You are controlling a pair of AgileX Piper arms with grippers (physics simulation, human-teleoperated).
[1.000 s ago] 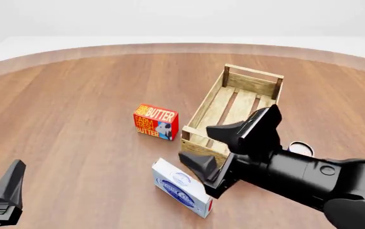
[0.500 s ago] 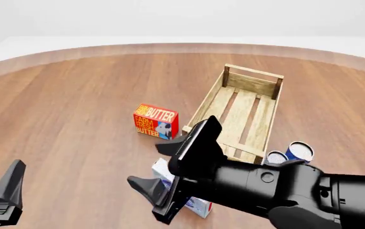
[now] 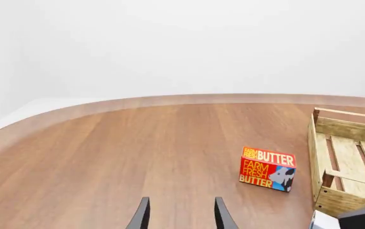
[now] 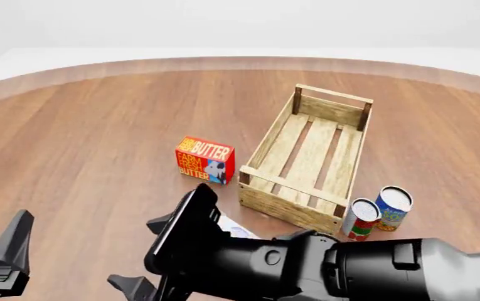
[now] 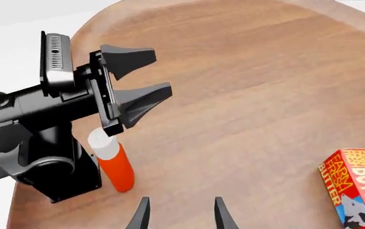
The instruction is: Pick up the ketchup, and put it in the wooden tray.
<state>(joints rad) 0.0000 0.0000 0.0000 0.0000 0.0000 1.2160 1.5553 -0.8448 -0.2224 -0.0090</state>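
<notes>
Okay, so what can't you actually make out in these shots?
- Ketchup: visible only in the right wrist view, standing beside the left arm's base; absent from the other two views.
- White carton: mostly covered by the right arm in the front view.
- Right gripper: only part of it shows, cut by the frame edge.
- Wooden tray: cut off by the frame edge in the left wrist view.
- Can labels: too small to read.

butter box (image 4: 205, 160), two cans (image 4: 378, 211), white carton (image 4: 235, 231)

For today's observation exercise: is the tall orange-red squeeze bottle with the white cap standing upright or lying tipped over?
Upright. In the right wrist view the orange-red squeeze bottle stands on its base on the wooden table, white cap uppermost, beside the left arm's base.
</notes>
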